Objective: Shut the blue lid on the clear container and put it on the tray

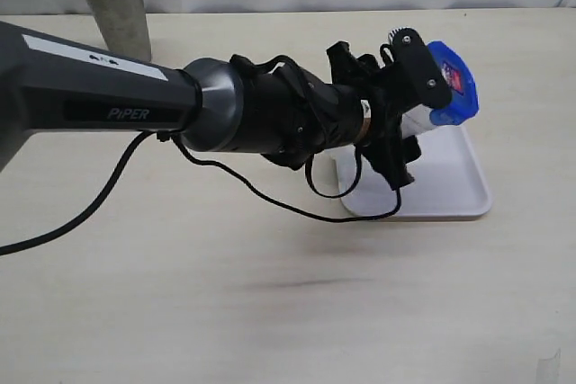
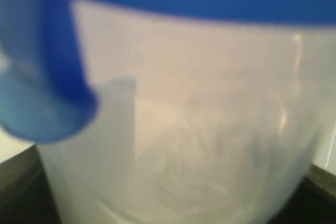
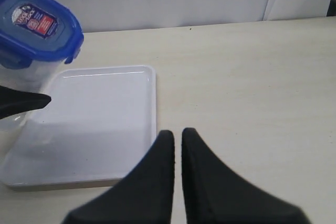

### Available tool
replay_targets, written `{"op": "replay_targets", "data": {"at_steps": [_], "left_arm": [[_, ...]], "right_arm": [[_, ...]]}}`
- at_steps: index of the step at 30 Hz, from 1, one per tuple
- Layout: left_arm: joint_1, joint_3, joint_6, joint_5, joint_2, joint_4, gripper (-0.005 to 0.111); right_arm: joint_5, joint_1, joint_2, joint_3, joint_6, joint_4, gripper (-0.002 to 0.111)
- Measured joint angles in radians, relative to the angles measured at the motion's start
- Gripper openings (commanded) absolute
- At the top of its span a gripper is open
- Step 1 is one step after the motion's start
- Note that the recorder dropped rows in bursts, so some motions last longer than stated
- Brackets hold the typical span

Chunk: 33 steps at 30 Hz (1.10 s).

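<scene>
Left gripper (image 1: 411,116) grasps the clear container (image 1: 425,123) by its sides, tilted, over the far part of the tray (image 1: 453,188); contact with the tray cannot be confirmed. The blue lid (image 1: 455,87) sits on the container. Right gripper (image 3: 177,144) is clenched and empty, held up well away from the tray

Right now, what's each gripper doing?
Left gripper: holding the clear container, blue lid on.
Right gripper: shut, holding nothing.
</scene>
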State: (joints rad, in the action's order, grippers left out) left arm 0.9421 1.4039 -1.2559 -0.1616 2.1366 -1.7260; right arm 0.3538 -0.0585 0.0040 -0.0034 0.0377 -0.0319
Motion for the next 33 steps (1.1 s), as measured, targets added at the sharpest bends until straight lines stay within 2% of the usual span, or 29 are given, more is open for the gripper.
{"op": "replay_targets", "data": {"at_steps": [7,13,17,19,22,24,28,30,33], "left_arm": [[0.0,0.079,-0.192,0.124,0.0,-0.008,0.0],[0.0,0.126,-0.252,0.162,0.018,-0.016,0.0],[0.0,0.132,-0.261,0.101,0.03,-0.02,0.0],[-0.014,0.133,-0.295,0.029,0.03,-0.02,0.0],[-0.058,0.133,-0.418,-0.039,0.03,-0.02,0.0],[-0.088,0.133,-0.43,-0.029,0.03,-0.02,0.0],[-0.116,0.133,-0.306,0.016,0.03,-0.017,0.0],[-0.116,0.133,-0.258,-0.019,0.03,-0.017,0.0],[-0.117,0.133,-0.245,-0.166,0.022,-0.017,0.0]], "right_arm": [[0.0,0.0,0.0,0.0,0.0,0.0,0.005],[0.0,0.0,0.0,0.0,0.0,0.0,0.005],[0.0,0.0,0.0,0.0,0.0,0.0,0.005],[0.0,0.0,0.0,0.0,0.0,0.0,0.005],[0.0,0.0,0.0,0.0,0.0,0.0,0.005],[0.0,0.0,0.0,0.0,0.0,0.0,0.005],[0.0,0.0,0.0,0.0,0.0,0.0,0.005],[0.0,0.0,0.0,0.0,0.0,0.0,0.005],[0.0,0.0,0.0,0.0,0.0,0.0,0.005]]}}
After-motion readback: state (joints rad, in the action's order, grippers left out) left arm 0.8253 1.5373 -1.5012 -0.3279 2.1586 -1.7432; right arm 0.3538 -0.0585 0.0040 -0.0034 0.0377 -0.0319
